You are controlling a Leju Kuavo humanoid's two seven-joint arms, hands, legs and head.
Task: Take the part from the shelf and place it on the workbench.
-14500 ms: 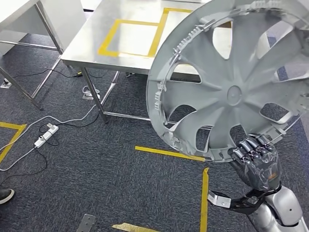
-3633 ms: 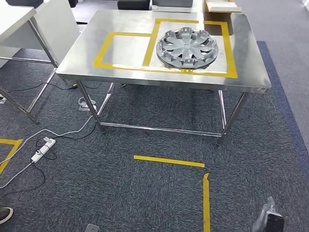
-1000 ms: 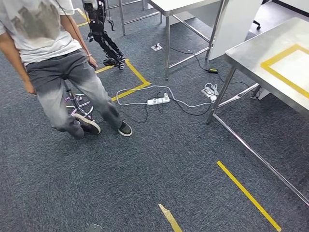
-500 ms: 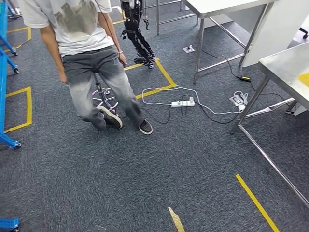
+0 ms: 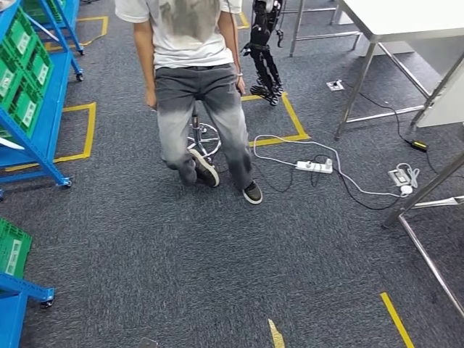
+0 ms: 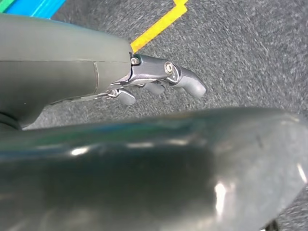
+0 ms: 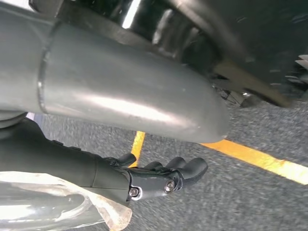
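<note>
On the grey carpet ahead of the robot, a person sits at twelve o'clock on a stool. A blue shelf with green bins waits at ten o'clock; a power strip lies at two o'clock. The left hand and right hand hang over the floor, fingers loosely extended, grasping nothing. I cannot spot the part here. Best to finish turning toward the shelf, giving the person and cable wide berth.
</note>
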